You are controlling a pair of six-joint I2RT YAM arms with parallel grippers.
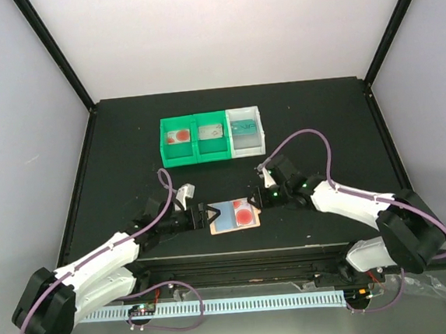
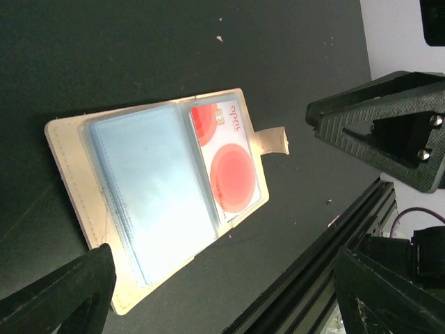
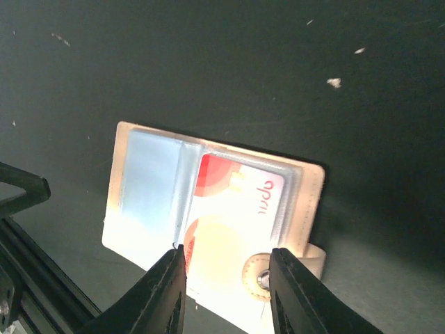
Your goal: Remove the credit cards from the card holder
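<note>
The tan card holder (image 1: pixel 227 227) lies open on the black table near the front edge. A white card with red circles (image 1: pixel 243 214) sits in its right sleeve; its blue-grey panel (image 2: pixel 153 188) is on the left. The card also shows in the left wrist view (image 2: pixel 226 163) and the right wrist view (image 3: pixel 233 223). My left gripper (image 1: pixel 204 214) is open and empty just left of the holder. My right gripper (image 3: pixel 229 292) is open, its fingers either side of the card's near end by the snap tab (image 3: pixel 261 275). In the top view my right gripper (image 1: pixel 259 200) is at the holder's right edge.
Two green bins (image 1: pixel 196 153) and a white bin (image 1: pixel 261 136) stand in a row at the back. They hold a white and red card (image 1: pixel 178 136), a grey card (image 1: pixel 212 132) and a teal card (image 1: pixel 244 128). A black rail (image 1: pixel 238 253) runs along the table's front edge.
</note>
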